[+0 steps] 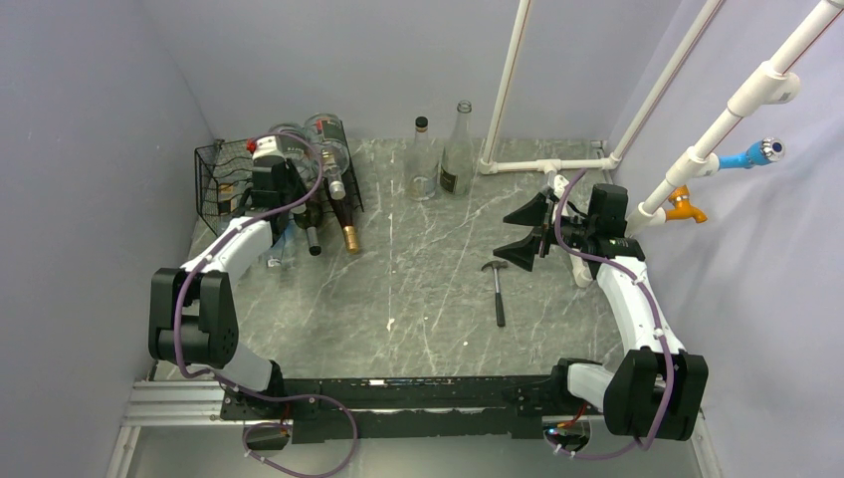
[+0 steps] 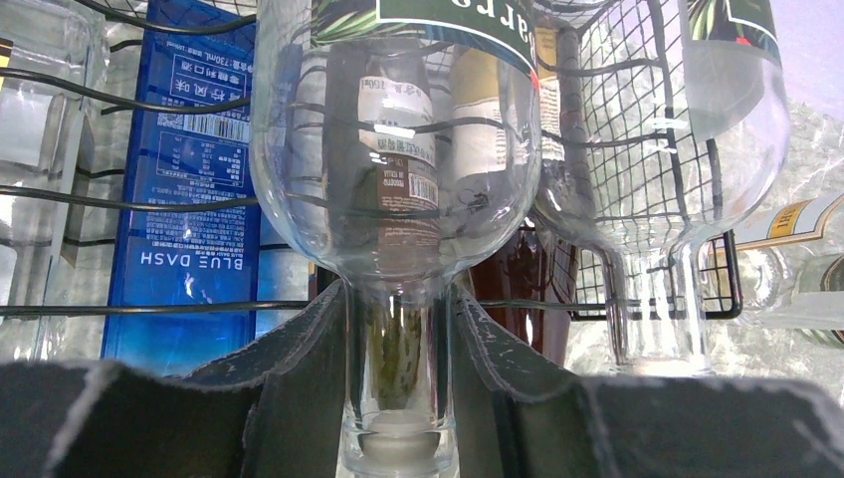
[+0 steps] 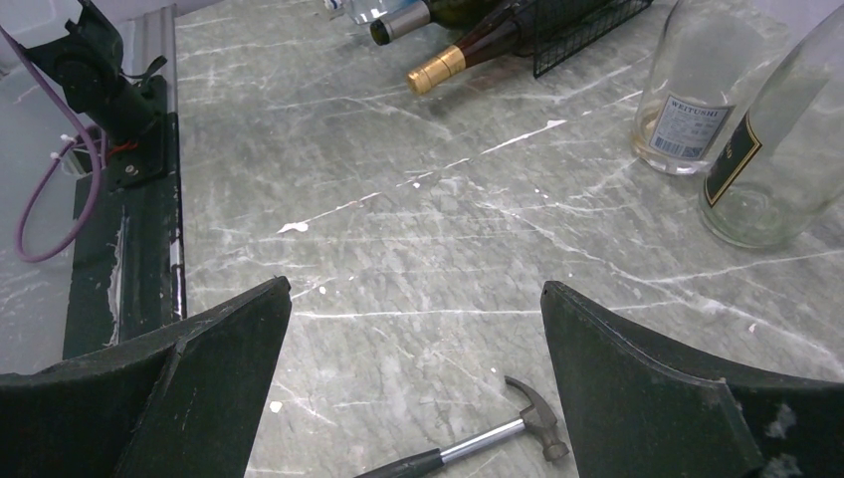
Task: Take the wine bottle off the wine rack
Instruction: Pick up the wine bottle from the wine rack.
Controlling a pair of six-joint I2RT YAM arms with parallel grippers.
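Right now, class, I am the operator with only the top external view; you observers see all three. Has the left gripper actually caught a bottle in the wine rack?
Observer: Yes. The fingers of the left gripper press both sides of a clear bottle's neck.
Operator: What sits behind it?
Observer: A blue bottle reading BLUE DASH, behind the wires of the wine rack.
Operator: And the right gripper?
Observer: The right gripper is open; the standing bottle ahead of it is labelled WEITUSHI.

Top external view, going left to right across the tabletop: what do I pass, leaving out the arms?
wine rack → black-capped clear bottle → uncapped clear bottle → hammer
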